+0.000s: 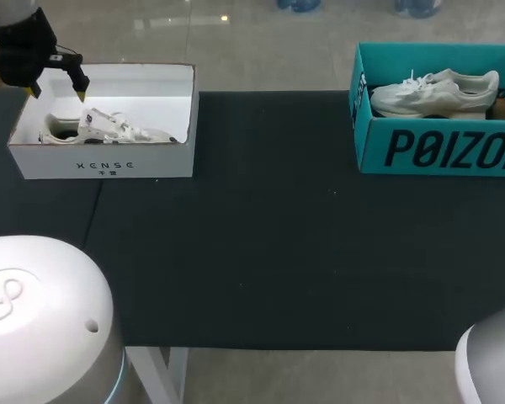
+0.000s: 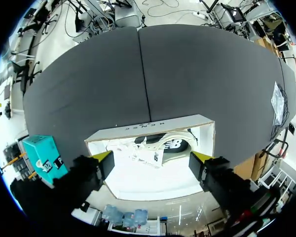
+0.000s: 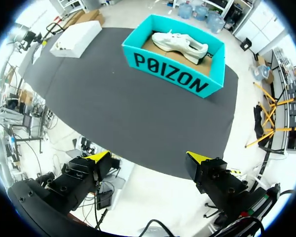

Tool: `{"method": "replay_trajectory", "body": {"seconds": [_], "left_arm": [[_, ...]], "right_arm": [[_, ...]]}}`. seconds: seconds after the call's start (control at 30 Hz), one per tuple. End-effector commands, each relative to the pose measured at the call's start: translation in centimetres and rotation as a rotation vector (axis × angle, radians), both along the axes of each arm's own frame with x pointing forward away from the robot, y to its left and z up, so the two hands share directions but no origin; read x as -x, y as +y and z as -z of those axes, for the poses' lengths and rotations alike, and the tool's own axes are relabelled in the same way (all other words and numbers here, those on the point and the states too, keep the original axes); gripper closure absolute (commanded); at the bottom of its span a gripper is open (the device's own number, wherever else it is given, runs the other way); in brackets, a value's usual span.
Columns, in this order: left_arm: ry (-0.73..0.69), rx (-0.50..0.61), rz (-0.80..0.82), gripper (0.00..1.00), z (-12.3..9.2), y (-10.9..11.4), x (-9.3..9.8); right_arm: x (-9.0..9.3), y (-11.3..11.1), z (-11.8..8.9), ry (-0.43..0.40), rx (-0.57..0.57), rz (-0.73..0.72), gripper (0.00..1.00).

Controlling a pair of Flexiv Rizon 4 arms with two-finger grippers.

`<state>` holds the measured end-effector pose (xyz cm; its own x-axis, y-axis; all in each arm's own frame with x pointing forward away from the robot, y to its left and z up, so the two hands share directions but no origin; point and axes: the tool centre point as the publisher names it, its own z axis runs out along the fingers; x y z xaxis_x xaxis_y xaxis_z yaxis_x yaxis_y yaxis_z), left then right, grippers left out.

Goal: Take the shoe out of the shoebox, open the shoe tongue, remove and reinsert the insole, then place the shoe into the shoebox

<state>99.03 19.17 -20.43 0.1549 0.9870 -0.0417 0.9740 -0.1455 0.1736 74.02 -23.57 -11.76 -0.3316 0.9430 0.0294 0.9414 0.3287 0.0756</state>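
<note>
First step — getting the shoe (image 1: 109, 127) out.
Our left claw (image 1: 59, 91) hangs open over the white shoebox (image 1: 101, 162), upper left; the shoe lies inside — next we must dip down and pinch it.

Table (image 1: 278, 252) carries a dark grey cover (image 2: 212, 74). A seam (image 2: 144, 74) runs straight across it. White leg (image 1: 156, 370) shows under the near edge.

Table cover (image 1: 269, 252) matt dark cloth; white shoebox (image 1: 109, 160), teal box (image 1: 438, 151) probably cardboard.
</note>
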Motion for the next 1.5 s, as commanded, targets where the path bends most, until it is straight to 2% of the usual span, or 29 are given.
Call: {"method": "replay_trajectory", "body": {"seconds": [0.03,0.17,0.37,0.4,1.17,1.33,1.5], "left_arm": [[0.000,-0.003,0.001,0.00,0.0,0.0,0.0],[0.000,-0.003,0.001,0.00,0.0,0.0,0.0],[0.000,-0.003,0.001,0.00,0.0,0.0,0.0],[0.000,-0.003,0.001,0.00,0.0,0.0,0.0],[0.000,-0.003,0.001,0.00,0.0,0.0,0.0],[0.000,-0.003,0.001,0.00,0.0,0.0,0.0],[0.000,-0.003,0.001,0.00,0.0,0.0,0.0]], "right_arm": [[-4.0,-0.8,1.7,0.101,0.024,0.038,0.00],[-6.0,-1.5,2.1,0.058,0.036,0.093,0.00],[-8.9,-1.1,2.8,0.067,0.071,0.070,0.00],[-8.9,-0.6,2.6,0.061,0.053,0.027,0.00],[-8.9,-0.6,2.6,0.061,0.053,0.027,0.00],[-11.3,-1.2,3.7,0.030,0.087,0.219,0.00],[-15.9,-2.4,6.0,0.004,0.105,0.256,0.00]]}}
